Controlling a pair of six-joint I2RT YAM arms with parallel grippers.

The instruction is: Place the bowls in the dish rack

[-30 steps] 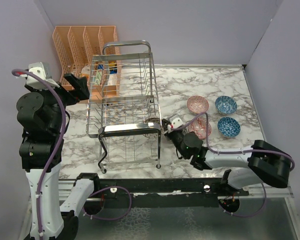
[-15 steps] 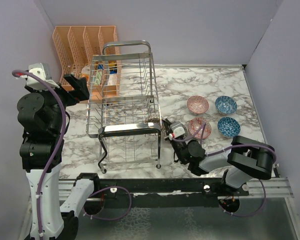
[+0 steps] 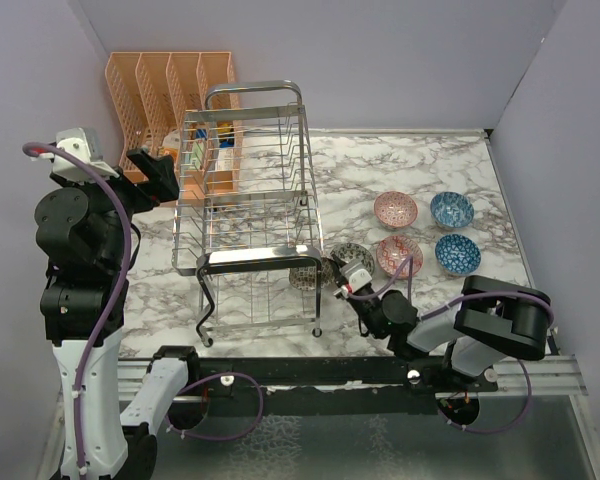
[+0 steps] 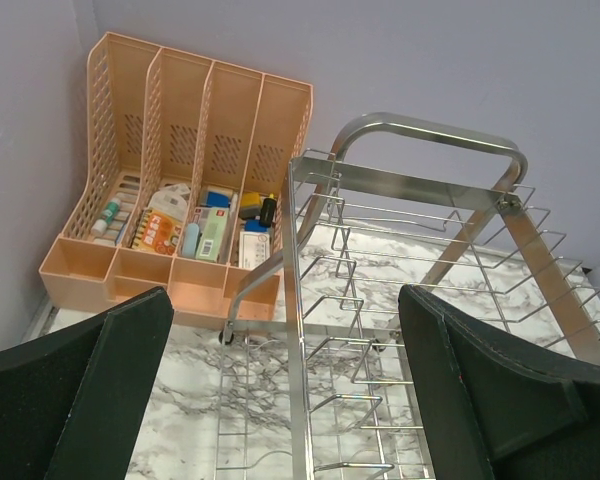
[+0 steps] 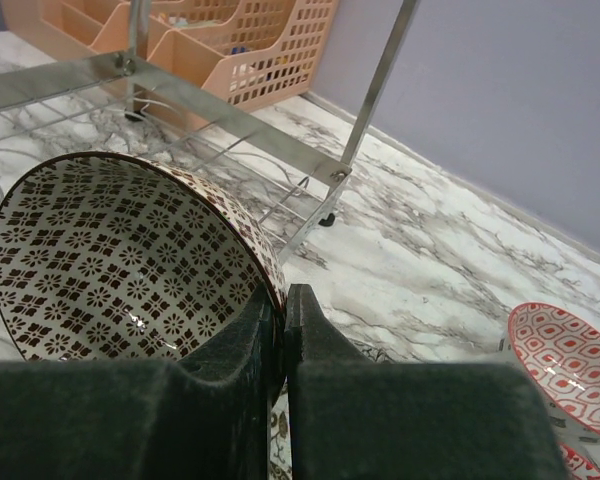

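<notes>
One black-and-white bowl (image 5: 130, 260), rim clamped in the right pincer (image 5: 283, 300), hangs at the near right corner of the dish rack (image 3: 255, 257), left pincer (image 4: 280, 300) apart; loading step, next likely needs a lift over the wires.

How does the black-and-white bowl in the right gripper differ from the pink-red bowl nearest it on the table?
The black-and-white patterned ceramic bowl is tipped on edge, its rim pinched by the right gripper; the pink-red patterned ceramic bowl sits flat on the marble table, untouched. Both are small, round, patterned inside.
</notes>
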